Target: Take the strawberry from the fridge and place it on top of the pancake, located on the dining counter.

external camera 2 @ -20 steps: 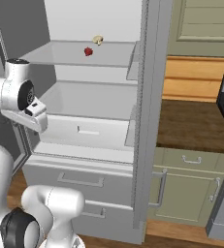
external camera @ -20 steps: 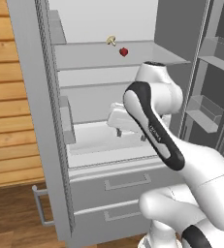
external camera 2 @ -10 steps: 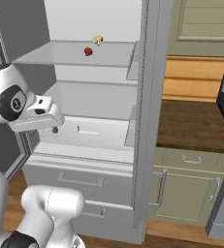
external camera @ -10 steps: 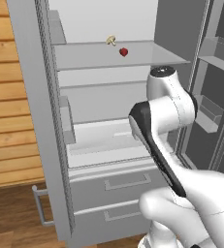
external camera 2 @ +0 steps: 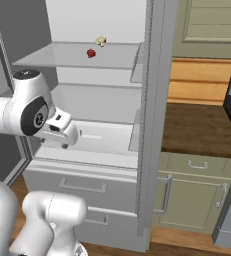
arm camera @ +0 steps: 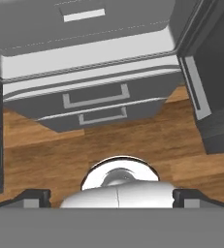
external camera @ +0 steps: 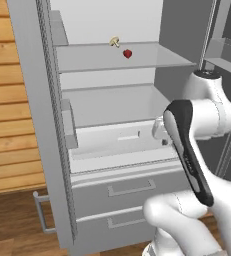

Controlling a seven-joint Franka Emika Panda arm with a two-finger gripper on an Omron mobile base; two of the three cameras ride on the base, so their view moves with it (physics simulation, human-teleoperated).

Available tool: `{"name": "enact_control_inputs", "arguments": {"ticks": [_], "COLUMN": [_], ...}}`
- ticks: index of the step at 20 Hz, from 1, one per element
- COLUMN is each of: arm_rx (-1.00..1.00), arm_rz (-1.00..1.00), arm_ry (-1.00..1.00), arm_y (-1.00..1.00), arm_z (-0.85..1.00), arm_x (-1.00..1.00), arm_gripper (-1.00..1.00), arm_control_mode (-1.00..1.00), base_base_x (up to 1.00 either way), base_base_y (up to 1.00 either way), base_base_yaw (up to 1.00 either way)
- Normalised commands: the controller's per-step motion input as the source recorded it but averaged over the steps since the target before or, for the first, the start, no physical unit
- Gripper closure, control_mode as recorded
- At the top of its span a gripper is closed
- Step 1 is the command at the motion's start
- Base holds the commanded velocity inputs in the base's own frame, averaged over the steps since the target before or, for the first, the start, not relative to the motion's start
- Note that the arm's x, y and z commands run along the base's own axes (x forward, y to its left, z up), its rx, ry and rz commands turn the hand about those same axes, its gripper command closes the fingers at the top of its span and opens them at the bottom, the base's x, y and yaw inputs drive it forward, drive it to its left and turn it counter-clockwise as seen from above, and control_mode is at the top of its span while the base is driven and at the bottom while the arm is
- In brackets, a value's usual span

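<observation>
The fridge (external camera: 117,150) stood open, and the strawberry (external camera: 128,53) sat on its upper shelf (external camera 2: 77,56), toward the back, just beside a small tan mushroom (external camera: 115,42) and not touching it. The arm (external camera: 189,150) hung in front of the fridge well below that shelf, level with the wide white drawer (external camera: 112,142), its hand turned down toward the two outer drawers (arm camera: 94,101) at the fridge's base and the wood floor (arm camera: 147,140).

The gripper (arm camera: 112,197) had its fingertips (arm camera: 36,197) spread wide, with nothing between them.

The berry looked tiny and light, probably soft enough to bruise, and rounded enough to roll on a smooth shelf. I would guess a gentle pinch across its widest part, from the front, would suit it best, with a light squeeze.

There seemed to be open shelf on every side of the strawberry except toward the mushroom, which a wide-open finger might knock. Above the shelf the fridge cavity looked tall and bare, so the hand had room to enter over the shelf's front edge. The left door (external camera: 42,125) with its bins (external camera: 69,125) and the right door's edge (external camera 2: 149,125) stood close on either side, so a wide swing of the elbow looked risky.
</observation>
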Motion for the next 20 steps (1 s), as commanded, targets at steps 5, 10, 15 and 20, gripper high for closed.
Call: {"name": "enact_control_inputs", "arguments": {"ticks": [5,10,15,20], "arm_rx": [0.04,0.0,0.0,-0.06], "arm_rz": [0.04,0.04,0.0,0.0], "arm_ry": [0.0,0.01,0.0,-0.02], "arm_y": [0.0,-0.02,0.01,0.16], "arm_z": [-0.06,-0.11,0.0,0.01], "arm_x": [-0.18,-0.08,0.0,0.0], "arm_gripper": [-1.0,-1.0,-1.0,-1.0], "arm_control_mode": [-1.0,-1.0,-1.0,1.0], "base_base_x": [0.0,0.0,0.0,0.0], "base_base_y": [0.0,0.0,0.0,0.04], "base_base_yaw": [0.0,0.0,0.0,0.0]}}
